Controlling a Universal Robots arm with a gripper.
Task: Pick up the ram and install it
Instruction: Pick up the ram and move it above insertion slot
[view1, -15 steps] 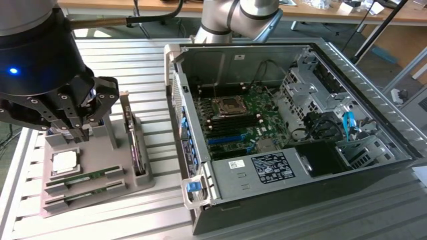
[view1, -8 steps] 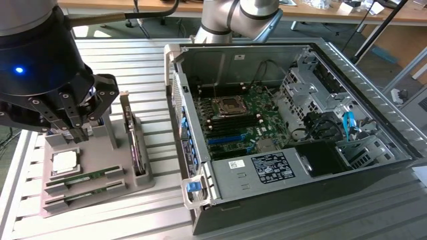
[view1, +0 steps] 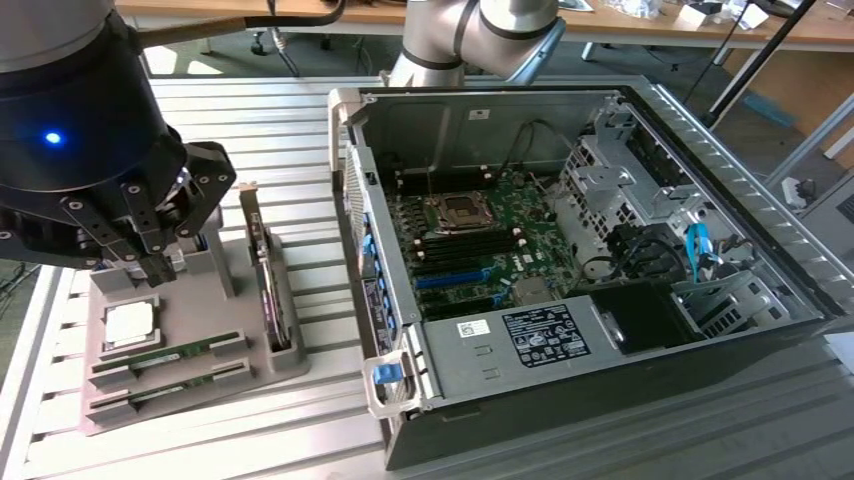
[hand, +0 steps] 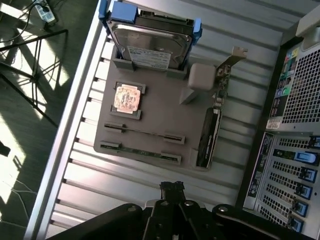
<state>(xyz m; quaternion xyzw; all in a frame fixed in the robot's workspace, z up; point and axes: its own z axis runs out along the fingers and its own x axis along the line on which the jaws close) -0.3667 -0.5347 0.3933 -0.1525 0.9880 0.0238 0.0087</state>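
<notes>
Ribbed metal desk (view1: 280, 130), wooden tables along the back of the room. In the exterior view, far left, the black gripper (view1: 158, 265) hangs over the back end of a grey tray (view1: 267, 365). Fingers are clenched together with nothing between them and touch no part. The wrist view agrees: fingertips of the gripper (hand: 171, 187) are pressed together above the desk (hand: 250, 55), short of the tray (hand: 165, 107).

On the tray, just under the fingers, a square silver processor chip (view1: 130, 322) sits in its pocket. Just beside it the ram (view1: 174, 352) stands on edge in a slot, green board with black chips. A second ram stick (view1: 171, 382) sits parallel in the next slot, toward the tray's near end. Both are seated in the tray, well apart from the fingers. In the wrist view, the chip (hand: 126, 97), the ram (hand: 142, 132) and the second ram stick (hand: 141, 152) line up the same way. A hard drive (hand: 150, 40) in a blue frame stands at the tray's far end.

Next over, an expansion card (view1: 274, 290) stands upright along the tray's edge, also seen from the wrist (hand: 210, 135).

On the exterior view's right, an open computer case (view1: 441, 120) lies on its side. The motherboard (view1: 494, 235) is exposed, with the power supply (view1: 534, 335) at its near end. The arm (view1: 467, 30) rises behind the case.
</notes>
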